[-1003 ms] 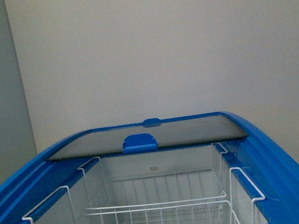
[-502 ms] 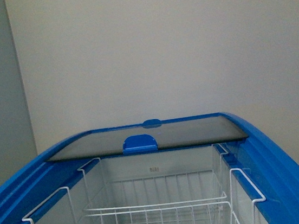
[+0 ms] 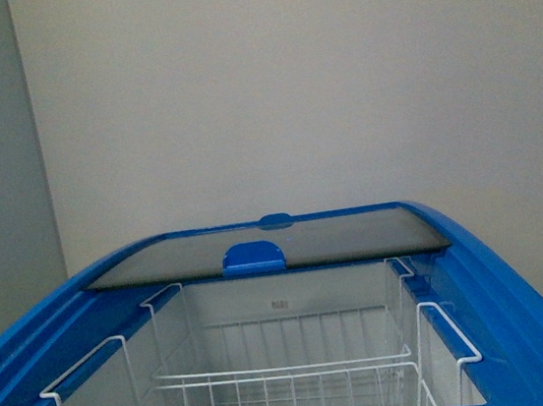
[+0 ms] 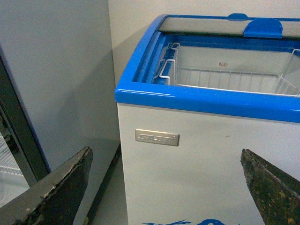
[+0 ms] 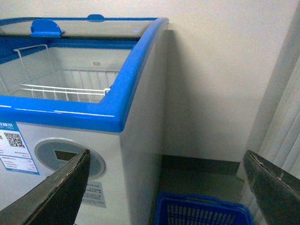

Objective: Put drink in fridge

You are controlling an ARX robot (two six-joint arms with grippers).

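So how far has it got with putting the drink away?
Done: the white chest freezer with a blue rim has its sliding glass lid pushed back, white wire baskets exposed. In hand: nothing; the left gripper and right gripper are open and empty. Left: no drink bottle shows in any view.

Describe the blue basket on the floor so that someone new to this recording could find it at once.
Start at the white chest fridge with the blue rim. On the floor beside its side wall, towards the curtain, sits the blue basket. It is blue slotted plastic, unlike the white wire baskets hanging inside the fridge.
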